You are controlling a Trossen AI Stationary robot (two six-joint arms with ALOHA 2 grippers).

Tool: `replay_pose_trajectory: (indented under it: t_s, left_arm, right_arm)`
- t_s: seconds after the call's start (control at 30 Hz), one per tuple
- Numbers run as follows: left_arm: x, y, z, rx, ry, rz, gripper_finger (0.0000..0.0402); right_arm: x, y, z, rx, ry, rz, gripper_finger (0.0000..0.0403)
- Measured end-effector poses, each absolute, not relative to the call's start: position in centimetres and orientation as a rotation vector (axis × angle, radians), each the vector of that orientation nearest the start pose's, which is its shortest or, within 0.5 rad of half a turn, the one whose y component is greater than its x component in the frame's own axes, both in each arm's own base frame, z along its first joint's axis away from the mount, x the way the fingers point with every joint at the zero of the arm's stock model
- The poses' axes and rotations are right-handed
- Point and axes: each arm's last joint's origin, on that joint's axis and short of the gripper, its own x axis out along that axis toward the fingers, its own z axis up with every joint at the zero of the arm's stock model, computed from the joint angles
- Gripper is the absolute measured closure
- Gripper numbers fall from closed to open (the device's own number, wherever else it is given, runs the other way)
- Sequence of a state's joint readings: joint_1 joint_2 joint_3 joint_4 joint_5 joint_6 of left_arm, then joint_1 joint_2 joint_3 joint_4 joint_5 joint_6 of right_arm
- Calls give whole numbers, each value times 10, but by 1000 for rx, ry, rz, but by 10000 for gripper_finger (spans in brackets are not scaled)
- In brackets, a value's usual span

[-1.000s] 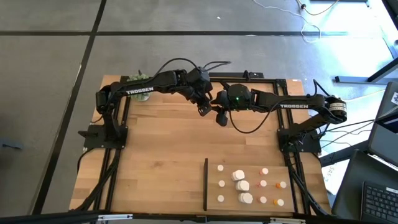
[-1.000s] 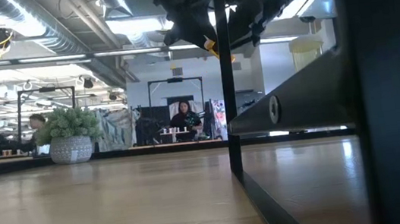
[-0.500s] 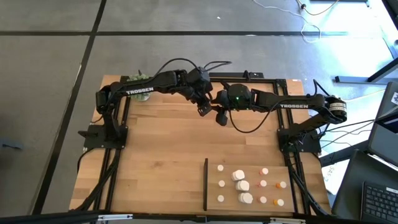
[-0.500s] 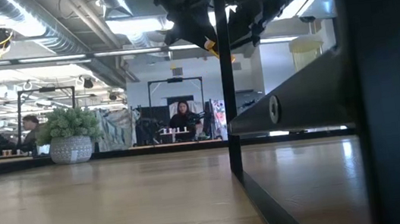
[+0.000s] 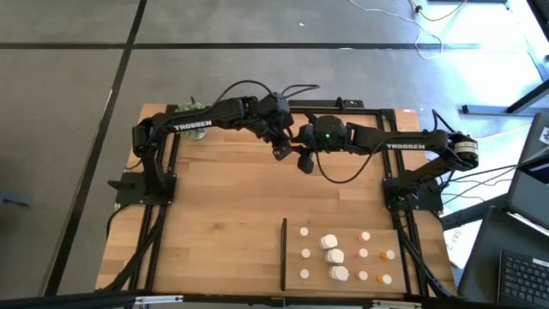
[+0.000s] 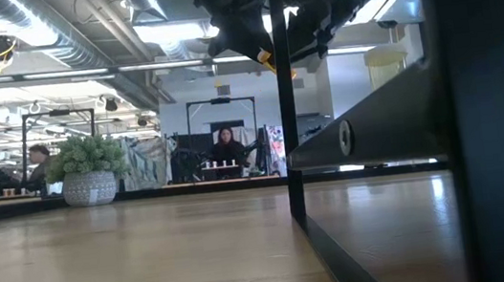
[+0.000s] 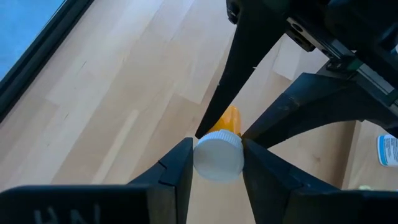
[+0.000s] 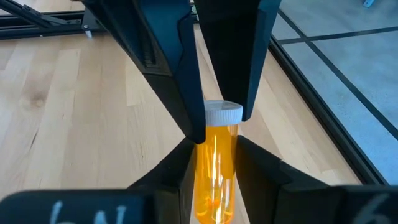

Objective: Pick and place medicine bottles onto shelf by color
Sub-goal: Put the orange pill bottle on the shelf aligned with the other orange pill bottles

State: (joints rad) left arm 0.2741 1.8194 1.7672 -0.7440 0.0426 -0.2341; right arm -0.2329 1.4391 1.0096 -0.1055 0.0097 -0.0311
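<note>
Both hands are clamped on one orange bottle point(image 8: 216, 168) above the counter point(image 5: 223, 223), well behind the shelf point(image 5: 369, 232): left hand point(image 7: 217, 163) at its white cap, right hand point(image 8: 214, 180) around its body.

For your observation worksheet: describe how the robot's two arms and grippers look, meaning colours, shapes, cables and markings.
Both arms are matte black and jointed. The left arm and right arm carry white TROSSEN lettering. Black cables loop above them. A green light glows near the right wrist. Each gripper has two tapered dark fingers.

person at far desk point(image 6: 39, 157) shifted slightly, distant figure point(image 6: 227, 146) moved a little
</note>
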Motion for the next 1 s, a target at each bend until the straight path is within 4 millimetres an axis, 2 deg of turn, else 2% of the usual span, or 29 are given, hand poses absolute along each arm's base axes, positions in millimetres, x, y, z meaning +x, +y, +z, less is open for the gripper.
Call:
replay_pose_trajectory:
  t_s: [0.2, 0.6, 0.77, 1.0]
  left_arm:
    - [386, 107, 338, -358, 757, 318, 286]
    - [386, 108, 338, -312, 755, 305, 247]
    - [385, 111, 338, -303, 756, 307, 244]
    - [367, 122, 357, -325, 708, 344, 244]
  right_arm:
    - [308, -73, 268, 30, 536, -228, 299]
    - [308, -73, 269, 30, 534, -228, 299]
    - [307, -73, 269, 33, 533, -229, 299]
    - [296, -76, 279, 46, 536, -334, 299]
